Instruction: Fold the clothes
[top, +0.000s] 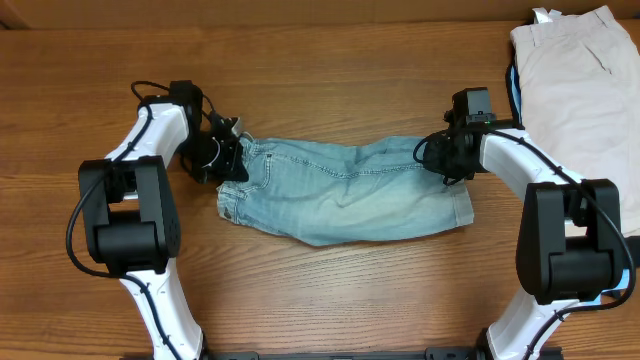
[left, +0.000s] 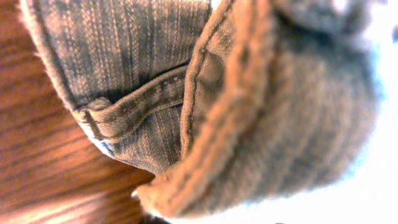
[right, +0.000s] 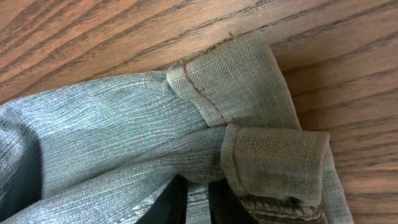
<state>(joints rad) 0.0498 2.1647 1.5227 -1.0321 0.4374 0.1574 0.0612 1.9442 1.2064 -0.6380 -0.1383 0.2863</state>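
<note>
Faded denim jeans pressed close against left-wrist lens, stitched seam and thick edge blurred, wooden table beneath. Left tool clenched on waistband end, at 9 o'clock of garment. Right tool part open at hem end at 3 o'clock; cuffs bunched and turned over just above dark fingers. Jeans spread across table centre between both arms, running 9 to 3, slightly rumpled. Beige trousers at 2 o'clock corner, well apart from jeans.
</note>
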